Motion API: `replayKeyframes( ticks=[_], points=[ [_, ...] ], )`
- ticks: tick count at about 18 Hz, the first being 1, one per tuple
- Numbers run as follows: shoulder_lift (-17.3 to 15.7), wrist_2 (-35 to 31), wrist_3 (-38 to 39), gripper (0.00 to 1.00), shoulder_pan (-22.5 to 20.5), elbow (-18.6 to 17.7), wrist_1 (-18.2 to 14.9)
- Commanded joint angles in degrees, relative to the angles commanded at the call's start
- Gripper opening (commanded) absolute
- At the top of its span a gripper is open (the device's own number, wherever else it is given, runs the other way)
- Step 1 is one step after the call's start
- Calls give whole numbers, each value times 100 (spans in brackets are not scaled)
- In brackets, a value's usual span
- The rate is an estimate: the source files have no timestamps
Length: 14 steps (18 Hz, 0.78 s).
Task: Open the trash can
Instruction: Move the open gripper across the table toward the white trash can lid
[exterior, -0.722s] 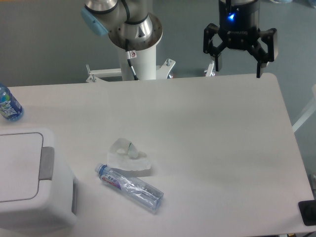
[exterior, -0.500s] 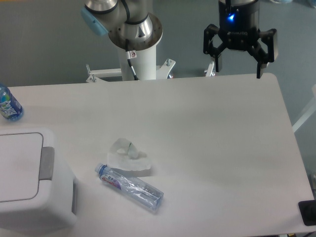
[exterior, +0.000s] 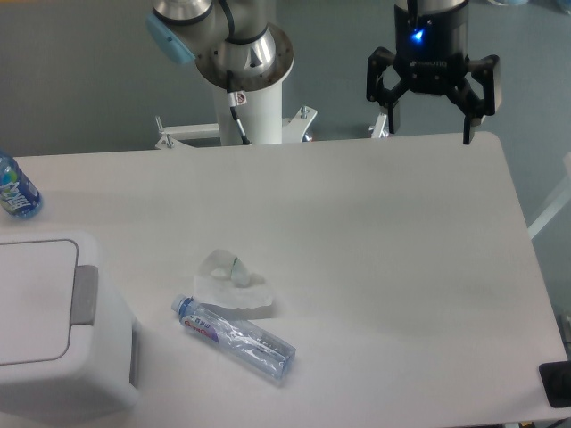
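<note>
The trash can (exterior: pixel 53 330) is a large white boxy bin at the table's front left corner. Its flat lid is shut and its grey push-button bar (exterior: pixel 85 294) faces right. My gripper (exterior: pixel 430 132) hangs open and empty above the table's far right edge, far from the trash can, with its fingers spread wide and pointing down.
A crushed clear plastic bottle (exterior: pixel 234 333) lies just right of the trash can, with a crumpled white tissue behind it. A blue bottle (exterior: pixel 15 189) sits at the far left edge. The arm's base (exterior: pixel 245 85) stands behind the table. A black object (exterior: pixel 555 383) sits at the front right corner.
The gripper has shifted very slightly; nothing else has moved.
</note>
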<state>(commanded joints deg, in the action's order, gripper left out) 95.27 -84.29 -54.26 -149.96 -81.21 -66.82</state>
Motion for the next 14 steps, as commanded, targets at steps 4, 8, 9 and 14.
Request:
replayKeyframes(
  ticks=[4,8,9,14],
  points=[
    [264,-9,1433,100,475,35,433],
    [326,35,2453,100,897,53,424],
    [370,61,2760,100,1081,61,433],
    [651,228,3868,100,1767,88,740]
  ],
)
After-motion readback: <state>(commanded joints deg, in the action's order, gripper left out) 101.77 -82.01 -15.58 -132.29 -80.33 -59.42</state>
